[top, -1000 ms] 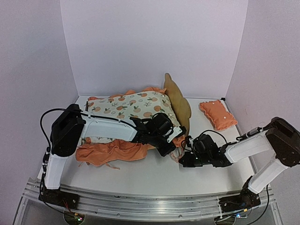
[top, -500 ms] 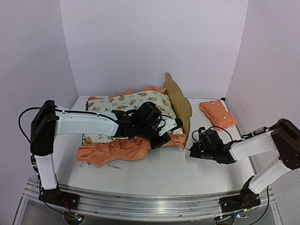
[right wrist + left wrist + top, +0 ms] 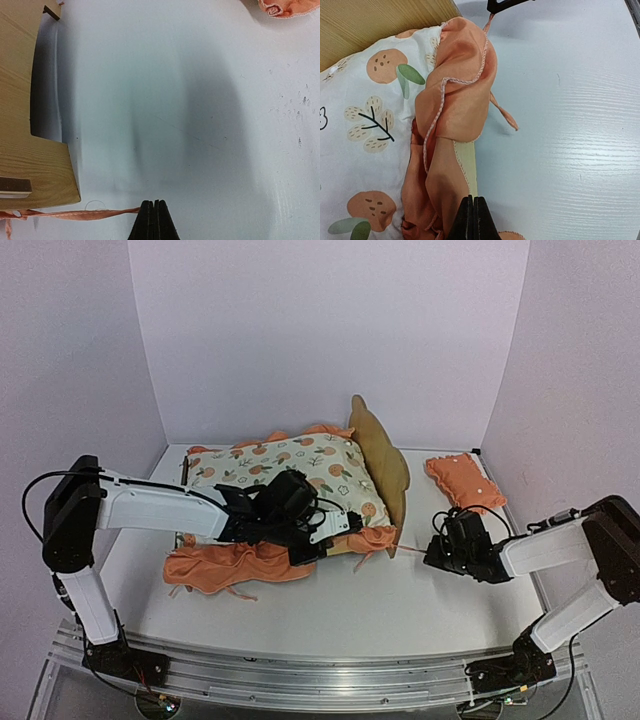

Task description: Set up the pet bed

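pet bed (image 3: 381, 455) at rear-centre of bench (image 3: 330, 610), mattress pad (image 3: 290, 465) on it. left tool (image 3: 473, 220) closed, seemingly pinching the orange ruffle (image 3: 460, 100). right tool (image 3: 153, 216) closed on thin tie string (image 3: 75, 215).

Light plywood pet bed (image 3: 381, 456) sits flat, centre of scene, scalloped headboard upright at its right end. Rails & base mostly hidden under orange-print pad (image 3: 285, 466); front corner showing.

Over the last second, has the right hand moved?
Yes. The right hand has shifted right and farther back, closer to the small orange pillow.
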